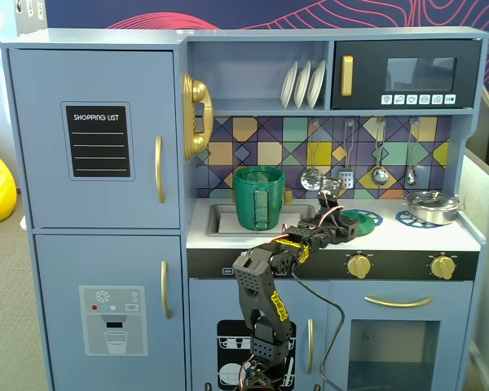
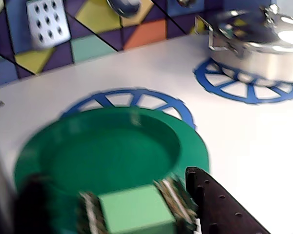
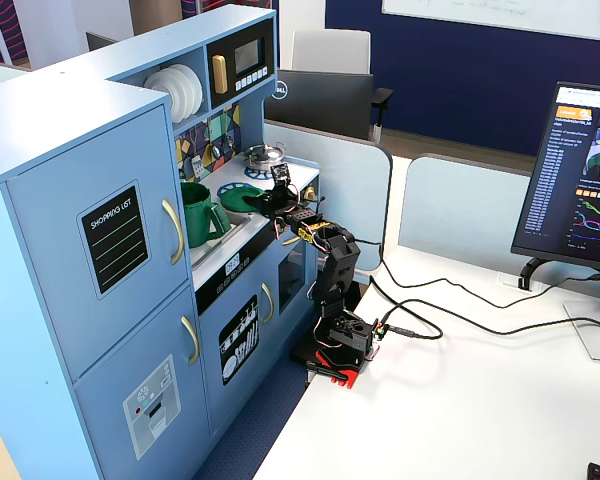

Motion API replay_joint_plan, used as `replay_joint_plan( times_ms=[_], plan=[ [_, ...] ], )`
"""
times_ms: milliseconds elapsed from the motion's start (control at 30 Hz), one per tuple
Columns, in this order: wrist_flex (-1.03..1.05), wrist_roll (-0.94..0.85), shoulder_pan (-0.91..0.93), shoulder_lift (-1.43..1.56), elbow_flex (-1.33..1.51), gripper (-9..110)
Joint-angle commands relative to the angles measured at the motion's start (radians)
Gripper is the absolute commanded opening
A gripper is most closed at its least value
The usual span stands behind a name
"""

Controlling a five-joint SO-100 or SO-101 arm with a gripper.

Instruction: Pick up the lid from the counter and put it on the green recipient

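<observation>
Wrist view puts the tool [image 2: 136,214] right at the near rim of the lid [image 2: 112,151], which lies flat on the surface [image 2: 244,146]; the grip I cannot tell. The pot [image 1: 259,198] stands off to the left in a fixed view.

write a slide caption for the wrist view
Pincer at the near rim of the green lid lying on a blue burner ring, steel pot behind.
</observation>
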Motion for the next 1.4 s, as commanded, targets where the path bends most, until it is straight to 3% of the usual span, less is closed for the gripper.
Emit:
replay_joint_plan(
  times_ms=[0,233,500,1033,1367],
  plan=[
    [-0.035,0.025,-0.02,0.005,-0.091,0],
    [0.0,-0.009,-0.028,0.005,-0.178,0],
    [0.176,-0.002,-0.063,0.029,-0.425,0],
    [0.578,0.015,-0.307,0.101,-0.807,0],
    [0.638,0.0,-0.453,0.097,-0.851,0]
  ],
)
